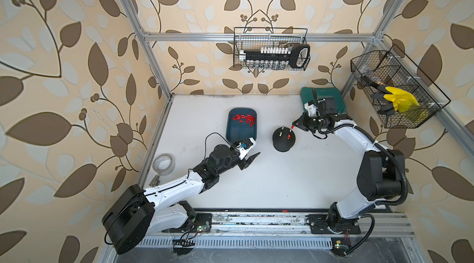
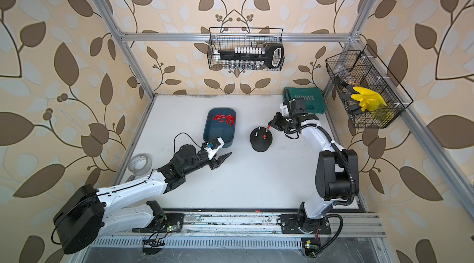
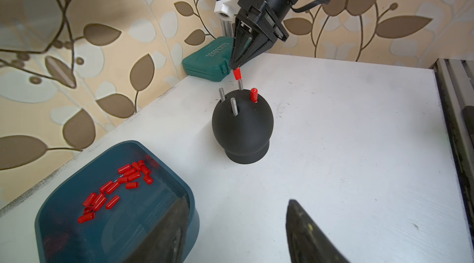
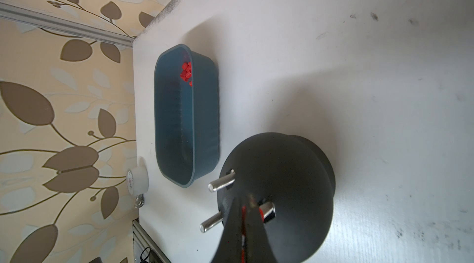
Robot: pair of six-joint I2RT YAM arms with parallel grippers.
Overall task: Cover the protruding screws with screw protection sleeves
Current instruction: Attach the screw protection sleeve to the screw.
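A black dome base point(image 1: 283, 143) point(image 3: 242, 125) stands mid-table with the protruding screws. Two screws are bare point(image 3: 222, 94) point(image 3: 234, 106), and a third wears a red sleeve point(image 3: 254, 95). My right gripper point(image 1: 293, 125) point(image 4: 243, 206) is shut on another red screw protection sleeve point(image 3: 237, 73). That sleeve's lower end meets the tip of the fourth screw point(image 3: 240, 85). Several loose sleeves point(image 1: 243, 118) point(image 3: 120, 184) lie in a dark teal tray point(image 1: 229, 131). My left gripper point(image 1: 250, 161) point(image 3: 236, 205) hangs open and empty near the tray's near end.
A green tool case point(image 1: 323, 100) lies at the back right behind the right arm. A tape roll point(image 1: 163, 163) and a small silver fitting point(image 1: 155, 181) sit at the left edge. One stray red sleeve point(image 1: 284, 210) lies at the front edge. Two wire baskets point(image 1: 272, 49) point(image 1: 395, 90) hang on the walls.
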